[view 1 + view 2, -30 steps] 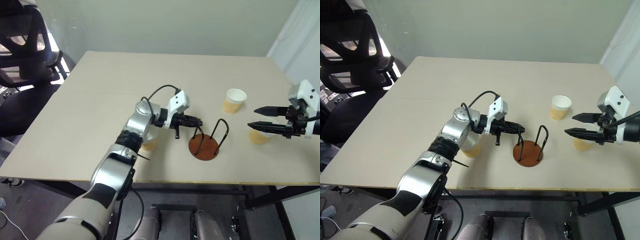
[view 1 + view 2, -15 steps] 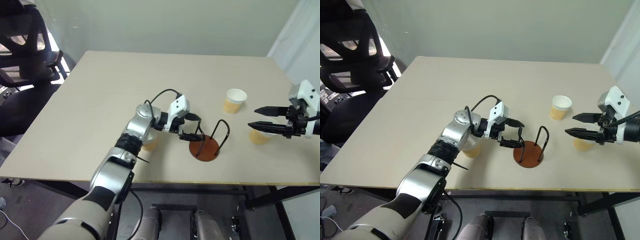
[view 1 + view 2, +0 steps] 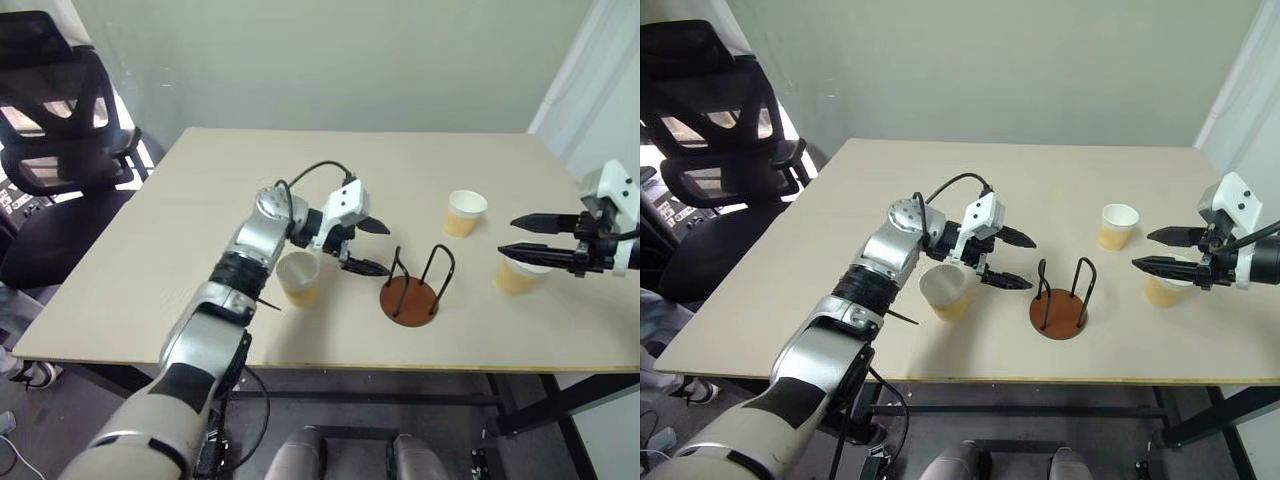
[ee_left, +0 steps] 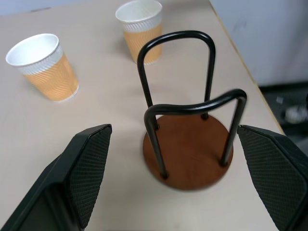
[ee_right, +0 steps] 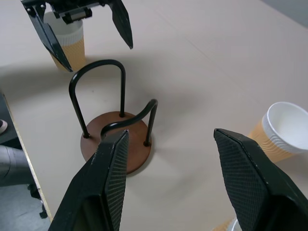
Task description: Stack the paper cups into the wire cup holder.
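The left gripper [image 3: 371, 246] has its fingers [image 4: 89, 159] spread wide with nothing between them; it hangs well above the counter [image 3: 180, 220], pointing at the holder [image 3: 411, 297] from the robot's left and stopping just short of it. In the left wrist view the holder sits in the gap between the two fingers, apart from both.

The right gripper [image 3: 520, 235] also has its fingers [image 5: 115, 173] apart and empty. It hangs over the right side of the counter, pointing in toward the middle.

The holder stands upright near the counter's front edge, between the two grippers. Its brown disc base carries two black wire arches, and there is no cup in it.

Three cups stand upright on the counter, mouths up. The left cup [image 3: 299, 277] is just beside the left gripper's wrist, on the side away from the holder. The far cup [image 3: 464, 213] stands beyond the holder and to its right. The right cup [image 3: 520, 274] sits partly hidden under the right gripper, close to its lower finger; whether they touch I cannot tell.

A black office chair [image 3: 60, 110] stands off the counter's left far corner.
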Action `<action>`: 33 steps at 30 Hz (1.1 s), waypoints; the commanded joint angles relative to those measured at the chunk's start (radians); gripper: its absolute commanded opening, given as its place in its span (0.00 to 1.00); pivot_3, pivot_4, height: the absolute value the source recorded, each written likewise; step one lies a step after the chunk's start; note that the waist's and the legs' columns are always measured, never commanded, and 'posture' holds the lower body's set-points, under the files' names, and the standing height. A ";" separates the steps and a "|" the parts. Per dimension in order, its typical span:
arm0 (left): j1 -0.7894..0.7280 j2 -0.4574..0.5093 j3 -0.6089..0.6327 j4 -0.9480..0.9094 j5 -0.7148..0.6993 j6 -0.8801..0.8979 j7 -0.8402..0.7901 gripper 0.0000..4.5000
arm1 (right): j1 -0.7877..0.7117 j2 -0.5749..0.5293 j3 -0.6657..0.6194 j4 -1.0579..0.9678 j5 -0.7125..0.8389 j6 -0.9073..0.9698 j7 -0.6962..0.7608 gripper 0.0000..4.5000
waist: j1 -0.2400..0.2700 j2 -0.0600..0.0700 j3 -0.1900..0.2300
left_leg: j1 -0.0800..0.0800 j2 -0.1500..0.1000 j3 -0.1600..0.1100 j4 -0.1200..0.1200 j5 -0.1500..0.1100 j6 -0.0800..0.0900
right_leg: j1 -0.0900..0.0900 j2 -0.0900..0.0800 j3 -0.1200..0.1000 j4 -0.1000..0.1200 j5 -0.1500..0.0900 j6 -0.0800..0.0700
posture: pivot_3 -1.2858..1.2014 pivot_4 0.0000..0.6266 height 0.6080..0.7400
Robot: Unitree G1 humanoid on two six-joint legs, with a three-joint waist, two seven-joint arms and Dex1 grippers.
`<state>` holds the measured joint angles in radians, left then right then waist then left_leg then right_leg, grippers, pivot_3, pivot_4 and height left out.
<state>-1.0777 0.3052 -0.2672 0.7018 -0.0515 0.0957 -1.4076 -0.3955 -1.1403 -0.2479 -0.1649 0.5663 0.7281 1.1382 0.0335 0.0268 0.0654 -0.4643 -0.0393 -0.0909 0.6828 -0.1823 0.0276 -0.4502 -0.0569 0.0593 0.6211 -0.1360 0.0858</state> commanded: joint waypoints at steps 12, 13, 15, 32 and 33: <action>-0.025 0.107 0.010 -0.025 0.027 -0.030 -0.003 0.99 | -0.045 -0.008 -0.005 -0.004 0.006 -0.005 0.001 0.63 | -0.003 0.000 -0.010 | 0.008 0.000 0.001 0.000 0.000 -0.001 | 0.004 0.000 0.002 0.006 -0.006 0.008 | 0.52 0.00 1.00; -0.028 0.110 0.019 -0.024 0.022 -0.026 0.005 0.99 | -0.045 -0.009 -0.006 -0.004 0.007 -0.005 0.001 0.63 | -0.003 0.000 -0.010 | 0.008 0.000 0.001 0.000 0.000 -0.001 | 0.004 0.000 0.002 0.006 -0.006 0.008 | 0.52 0.00 1.00; -0.033 0.117 0.033 -0.022 0.015 -0.019 0.016 0.99 | -0.045 -0.010 -0.007 -0.005 0.008 -0.003 0.001 0.63 | -0.004 0.000 -0.010 | 0.008 0.000 0.001 0.000 0.000 -0.001 | 0.004 0.000 0.002 0.006 -0.006 0.008 | 0.52 0.00 1.00; -0.084 0.141 0.235 0.027 -0.106 0.056 0.171 0.99 | -0.218 0.061 0.102 0.141 -0.109 -0.109 -0.059 0.63 | -0.012 0.000 -0.011 | 0.009 0.000 0.002 -0.001 0.000 0.000 | 0.004 0.000 0.002 0.006 -0.006 0.007 | 0.52 0.00 1.00; -0.083 0.143 0.249 0.019 -0.124 0.077 0.173 0.99 | -0.244 0.076 0.126 0.172 -0.135 -0.133 -0.062 0.63 | -0.013 0.000 -0.011 | 0.010 0.000 0.002 -0.001 0.000 0.000 | 0.004 0.000 0.002 0.006 -0.006 0.006 | 0.52 0.00 1.00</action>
<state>-1.1294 0.4356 -0.0607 0.7434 -0.1376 0.1479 -1.2486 -0.6003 -1.0746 -0.1411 -0.0215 0.4668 0.6388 1.0900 0.0203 0.0271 0.0545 -0.4545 -0.0389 -0.0892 0.6815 -0.1823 0.0277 -0.4465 -0.0565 0.0610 0.6272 -0.1416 0.0921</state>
